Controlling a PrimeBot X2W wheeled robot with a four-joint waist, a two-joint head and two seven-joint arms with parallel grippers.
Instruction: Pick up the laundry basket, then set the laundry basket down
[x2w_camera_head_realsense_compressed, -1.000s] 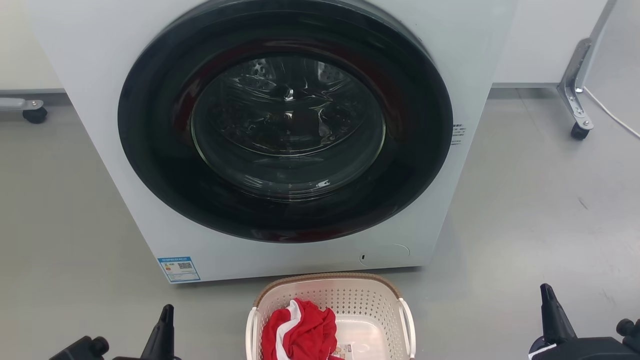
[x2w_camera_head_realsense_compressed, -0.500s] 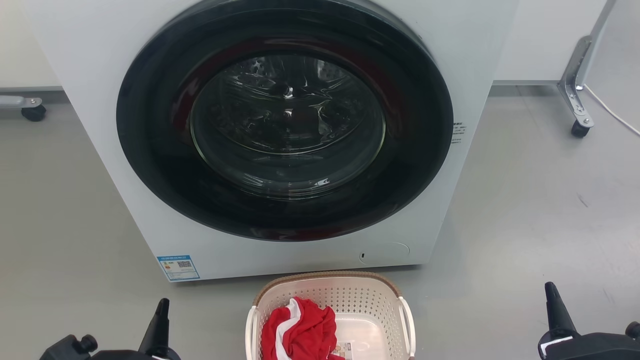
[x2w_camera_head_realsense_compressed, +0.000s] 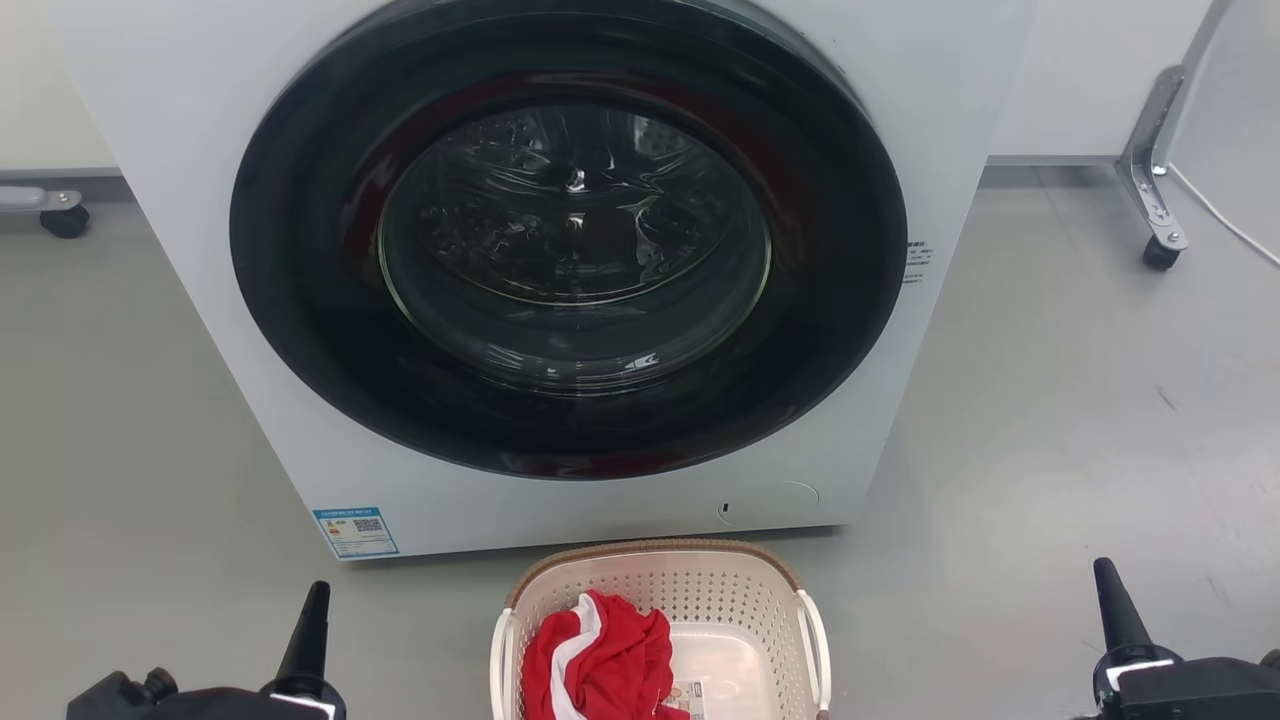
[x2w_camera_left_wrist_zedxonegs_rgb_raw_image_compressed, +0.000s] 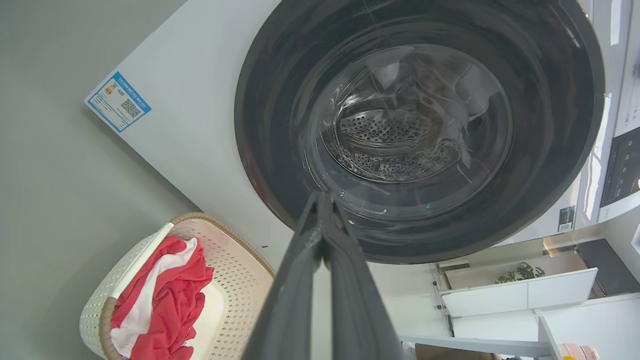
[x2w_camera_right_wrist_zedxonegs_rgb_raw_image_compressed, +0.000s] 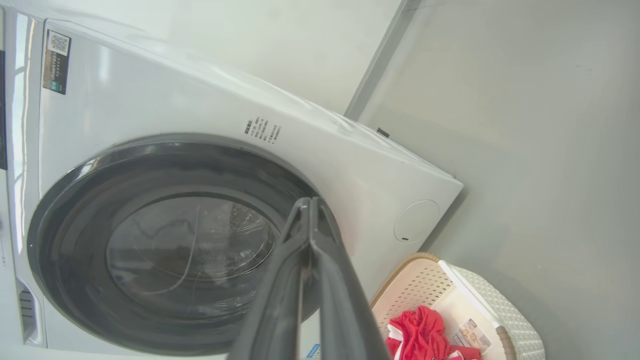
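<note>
On the floor (x2w_camera_head_realsense_compressed: 1050, 420), the laundry basket (x2w_camera_head_realsense_compressed: 720, 600) holds red cloth (x2w_camera_head_realsense_compressed: 610, 660).

A white washer (x2w_camera_head_realsense_compressed: 180, 150) with a dark round door (x2w_camera_head_realsense_compressed: 570, 240) stands on the grey floor (x2w_camera_head_realsense_compressed: 1050, 420); behind, a castor (x2w_camera_head_realsense_compressed: 1160, 258) and a pale wall (x2w_camera_head_realsense_compressed: 1080, 80).

In the head view the bottom edge cuts off the near part of the cream-white perforated plastic laundry basket (x2w_camera_head_realsense_compressed: 700, 590), and a crumpled red and white cloth (x2w_camera_head_realsense_compressed: 600, 655) hides the left of its base and part of the small label (x2w_camera_head_realsense_compressed: 692, 691). The same edge cuts the dark bodies of the left end effector (x2w_camera_head_realsense_compressed: 316, 600) and the right end effector (x2w_camera_head_realsense_compressed: 1106, 575). The white front-loading washing machine (x2w_camera_head_realsense_compressed: 200, 250) runs past the top edge, the text on its blue sticker (x2w_camera_head_realsense_compressed: 355, 532) too fine to make out.
</note>
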